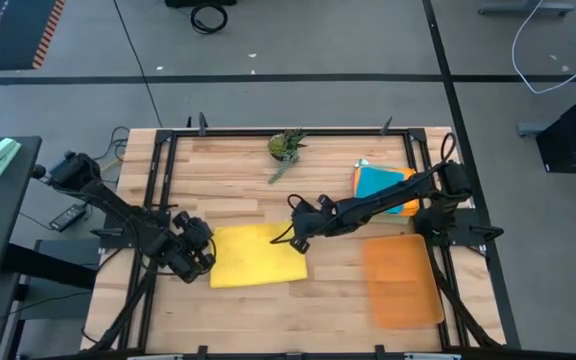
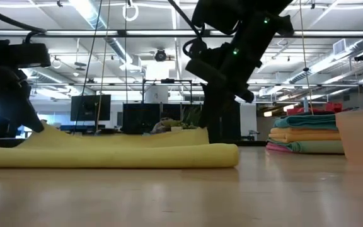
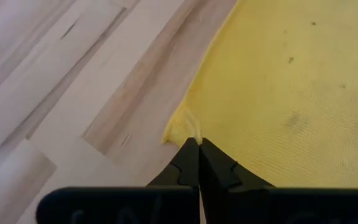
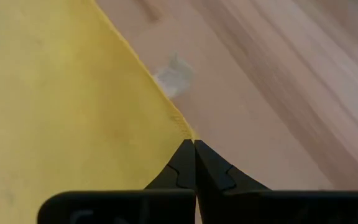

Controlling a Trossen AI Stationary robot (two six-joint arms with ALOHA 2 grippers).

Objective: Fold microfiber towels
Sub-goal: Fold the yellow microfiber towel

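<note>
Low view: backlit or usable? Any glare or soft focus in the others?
Low view: bright ceiling strip lights behind, both arms near-silhouettes, yet the partly lifted yellow microfiber towel reads clearly. Left wrist view: even light, towel weave sharp, left tool crisp. Right wrist view: wood beyond the right tool is soft. High view: even, no glare.
</note>
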